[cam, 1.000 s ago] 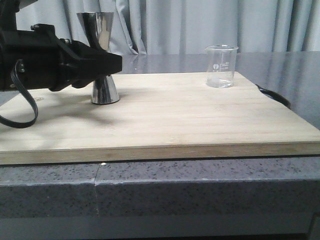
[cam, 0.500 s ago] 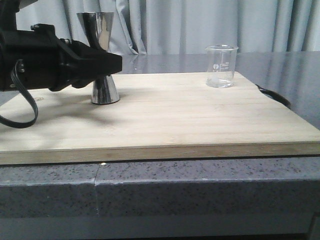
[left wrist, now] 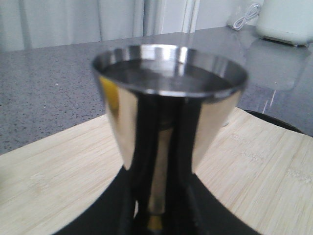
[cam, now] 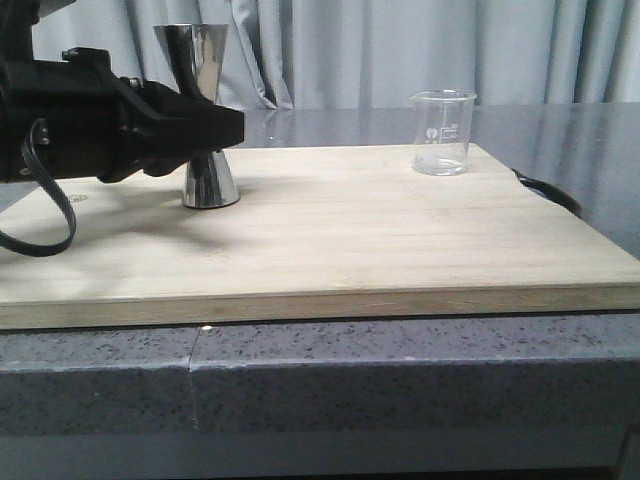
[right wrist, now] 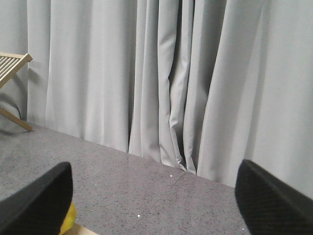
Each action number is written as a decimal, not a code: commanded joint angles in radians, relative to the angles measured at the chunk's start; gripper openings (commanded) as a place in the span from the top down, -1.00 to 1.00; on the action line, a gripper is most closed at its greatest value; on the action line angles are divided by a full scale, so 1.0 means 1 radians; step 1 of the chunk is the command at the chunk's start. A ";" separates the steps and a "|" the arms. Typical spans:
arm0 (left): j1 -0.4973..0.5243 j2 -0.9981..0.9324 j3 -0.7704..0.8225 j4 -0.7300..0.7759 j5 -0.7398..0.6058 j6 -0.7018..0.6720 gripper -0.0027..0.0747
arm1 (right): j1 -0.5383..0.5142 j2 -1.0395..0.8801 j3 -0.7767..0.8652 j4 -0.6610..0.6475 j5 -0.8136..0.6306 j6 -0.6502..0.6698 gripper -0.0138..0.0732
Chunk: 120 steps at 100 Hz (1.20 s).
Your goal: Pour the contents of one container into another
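Left gripper [cam: 225, 128] at left of frame, around the jigger [cam: 203, 115] waist; shut on it. Lift straight, carry level toward beaker [cam: 442, 132] at right.

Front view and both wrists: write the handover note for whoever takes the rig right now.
Left gripper: at the waist of the jigger, fingers either side in the left wrist view; it has closed on it.
Right gripper: open, holding nothing, facing the curtain, out of the front view.
Jigger: upright on the board, left side, with liquid in its top cup.
Beaker: upright at the board's far right corner, apparently empty.
Done: left gripper is at the jigger.
Left: lift, carry and pour.
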 commanded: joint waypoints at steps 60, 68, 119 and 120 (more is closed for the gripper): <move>0.002 -0.029 -0.020 -0.025 -0.062 -0.002 0.98 | 0.002 -0.025 -0.025 -0.005 -0.093 -0.002 -0.72; 0.002 -0.029 -0.020 -0.026 -0.062 -0.002 0.98 | 0.002 -0.025 -0.025 -0.005 -0.093 -0.002 -0.72; 0.002 -0.029 -0.020 -0.031 -0.062 -0.002 0.65 | 0.002 -0.025 -0.025 -0.005 -0.095 -0.002 -0.72; 0.002 -0.029 -0.020 -0.031 -0.062 -0.002 0.65 | 0.002 -0.025 -0.025 -0.005 -0.095 -0.002 -0.72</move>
